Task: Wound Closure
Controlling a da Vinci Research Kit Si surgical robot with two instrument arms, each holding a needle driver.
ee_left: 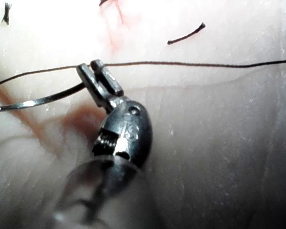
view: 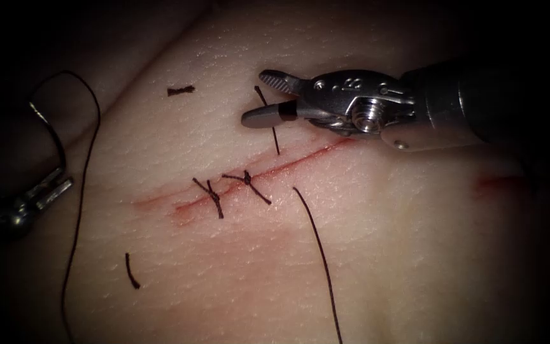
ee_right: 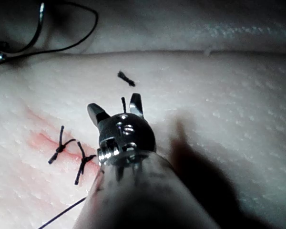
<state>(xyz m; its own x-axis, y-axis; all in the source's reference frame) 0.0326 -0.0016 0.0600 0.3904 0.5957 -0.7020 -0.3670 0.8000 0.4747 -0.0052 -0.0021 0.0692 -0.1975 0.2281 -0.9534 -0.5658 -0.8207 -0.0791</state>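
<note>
Far to the left of the cut [view: 300,159], my left tool [view: 52,189] has its jaws shut on the curved needle [view: 51,130] near one end of its curve. The needle is clear of the tissue [view: 383,242]. In the left wrist view the left tool [ee_left: 101,78] grips the needle [ee_left: 33,101], and the thread [ee_left: 190,63] runs past just behind the jaws. My right tool [view: 254,97] hovers above the cut's right part with jaws open, holding nothing. A short standing thread end [view: 274,130] rises between them. The right tool [ee_right: 113,102] is spread in its wrist view too.
Two knotted stitches [view: 214,196] [view: 247,178] cross the cut, with red fluid [view: 186,207] along it. The long thread [view: 87,165] loops from the needle down the tissue's left edge. Another thread [view: 319,255] lies below the cut. Cut thread bits [view: 179,90] [view: 132,271] lie loose.
</note>
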